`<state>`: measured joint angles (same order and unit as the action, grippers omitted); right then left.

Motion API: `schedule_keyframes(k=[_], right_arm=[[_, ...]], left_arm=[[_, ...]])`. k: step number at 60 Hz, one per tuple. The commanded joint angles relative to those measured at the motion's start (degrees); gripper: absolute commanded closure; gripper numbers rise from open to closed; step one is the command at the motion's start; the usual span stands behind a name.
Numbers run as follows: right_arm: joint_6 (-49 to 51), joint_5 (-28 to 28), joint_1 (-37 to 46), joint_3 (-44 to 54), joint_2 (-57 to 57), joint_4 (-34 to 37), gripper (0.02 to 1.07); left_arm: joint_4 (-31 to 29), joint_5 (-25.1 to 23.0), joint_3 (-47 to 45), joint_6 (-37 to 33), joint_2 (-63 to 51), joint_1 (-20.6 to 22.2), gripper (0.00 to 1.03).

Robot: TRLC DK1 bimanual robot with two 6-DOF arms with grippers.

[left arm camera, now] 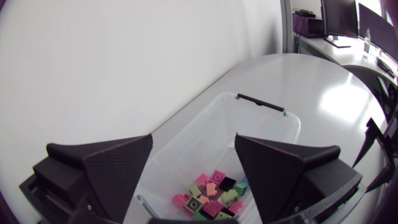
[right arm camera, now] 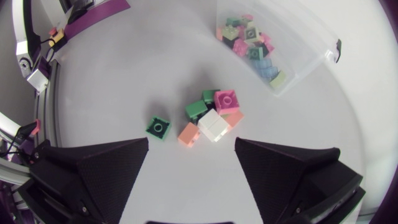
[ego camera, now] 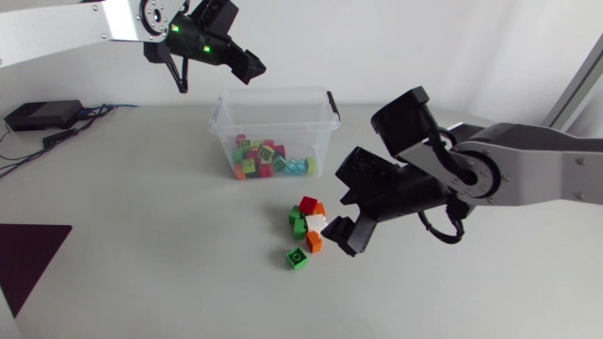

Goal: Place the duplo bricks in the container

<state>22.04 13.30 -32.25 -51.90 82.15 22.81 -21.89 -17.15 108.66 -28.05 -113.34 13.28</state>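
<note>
Bricks [ego camera: 309, 222] are lying clustered on table [ego camera: 151, 226] near container [ego camera: 224, 127], others [ego camera: 268, 158] sitting inside it. Right gripper [right arm camera: 192, 144] is hovering over loose cluster, fingers spread, empty. Left gripper [left arm camera: 193, 138] is hanging above container, likewise spread, empty.

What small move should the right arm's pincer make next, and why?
Probably ease the right pincer down over the loose bricks: its fingers stand open and empty, and the bricks lie just ahead of them, outside the container.
</note>
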Motion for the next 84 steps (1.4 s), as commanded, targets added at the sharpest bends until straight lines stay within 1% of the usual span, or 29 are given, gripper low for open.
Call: schedule_keyframes(k=[1,5,8,10,11,13,15,20,23,27,29,37,41,50,55,62,67,74,80,84], right_arm=[[-1.2,-1.0,0.9,-0.3,3.6,0.2,0.07],[-1.1,-1.3,1.3,-1.2,5.7,0.2,0.07],[-0.7,-1.7,1.4,-1.8,7.1,0.4,0.07],[-0.1,-1.7,1.4,-2.0,7.7,0.4,0.07],[0.5,-1.6,1.4,-2.1,8.2,0.5,0.07],[0.9,-1.6,1.4,-2.3,8.9,0.7,0.07],[1.4,-1.6,1.4,-2.6,9.7,0.7,0.07],[1.2,-1.7,1.4,-4.9,12.6,1.8,0.07],[-0.2,-2.9,0.8,-7.1,14.4,3.7,0.08],[-3.1,-5.6,-0.4,-9.2,15.8,5.0,0.12],[-4.4,-6.3,-1.0,-10.5,16.4,6.5,0.12],[-8.7,-7.8,-2.6,-14.7,19.0,10.9,0.12],[-11.1,-8.9,-3.5,-16.7,20.9,13.1,0.14],[-15.1,-12.8,-6.1,-19.4,25.1,15.5,0.15],[-16.6,-13.9,-6.2,-20.4,26.9,16.6,0.15],[-17.4,-13.8,-6.2,-21.2,28.4,17.1,0.26],[-17.8,-13.8,-6.1,-22.1,29.0,17.4,0.31],[-17.8,-13.6,-6.3,-23.5,29.7,18.7,0.31],[-18.2,-13.2,-6.6,-25.0,30.7,18.8,0.43],[-18.2,-12.9,-6.8,-25.9,31.8,19.4,0.45]], left_arm=[[0.7,0.3,-5.0,0.9,6.2,-1.2,0.04],[0.4,0.4,-8.4,0.4,8.8,-1.4,0.04],[-0.7,0.4,-12.9,-2.4,11.6,-1.2,0.04],[-1.2,0.4,-14.3,-3.6,12.5,-1.2,0.04],[-1.8,0.7,-16.6,-4.8,13.8,-1.1,0.04],[-2.8,1.2,-18.3,-6.0,14.7,-0.8,0.04],[-4.9,1.2,-20.6,-8.5,16.1,-0.1,0.04],[-6.8,1.5,-26.7,-12.2,19.2,1.0,0.04],[-8.0,1.6,-30.4,-14.7,20.9,1.7,0.04],[-8.5,1.8,-34.6,-16.9,22.8,1.9,0.04],[-8.9,1.8,-36.8,-18.4,23.8,1.9,0.05],[-12.6,1.8,-41.2,-21.4,25.2,2.3,0.05],[-13.2,1.8,-43.2,-21.6,26.2,2.4,0.05],[-13.2,1.8,-46.8,-21.7,28.4,2.5,0.05],[-13.2,1.7,-48.2,-21.6,29.1,2.5,0.05],[-13.2,1.7,-49.3,-21.0,30.4,3.1,0.05],[-13.2,1.8,-50.0,-20.8,31.1,3.7,0.06],[-13.6,2.4,-51.2,-20.4,31.2,5.1,0.06],[-13.6,3.0,-51.9,-19.7,31.3,6.1,0.06],[-13.7,3.2,-52.1,-18.8,31.3,6.7,0.06]])
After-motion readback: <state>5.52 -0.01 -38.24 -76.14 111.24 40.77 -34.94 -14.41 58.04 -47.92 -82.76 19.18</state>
